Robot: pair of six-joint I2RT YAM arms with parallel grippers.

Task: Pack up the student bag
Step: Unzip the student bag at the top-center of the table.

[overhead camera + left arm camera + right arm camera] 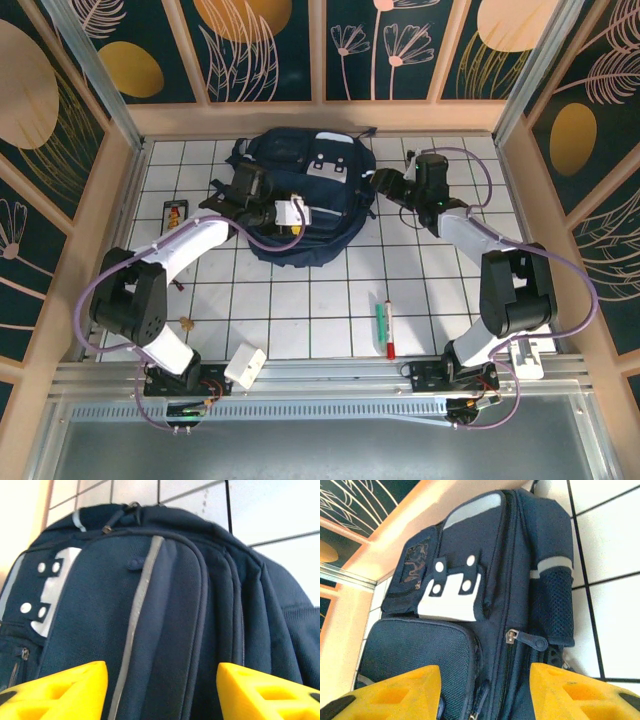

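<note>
Position: the student bag [335, 205] lies flat, front panel up, at the far middle of the tiled table [300, 300], close to the back wall [320, 115].
Axis: in the right wrist view its length runs away from the fingers toward the wall, with the front pocket [420, 650] nearest. From above the outline looks nearly round.
Materials: woven navy fabric. It has a white buckle patch [451, 592] with studs, a pale piping stripe [137, 605] and a dark mesh side pocket [555, 605].
Left gripper [162, 690]: over the bag's near-left part, yellow fingers [65, 690] apart, clamping nothing.
Right gripper [485, 695]: at the bag's right edge, fingers [580, 690] apart, clamping nothing.
Room: bare tiles lie on the bag's near side. A green pen [380, 322] lies well apart from it, near the right arm's base.
</note>
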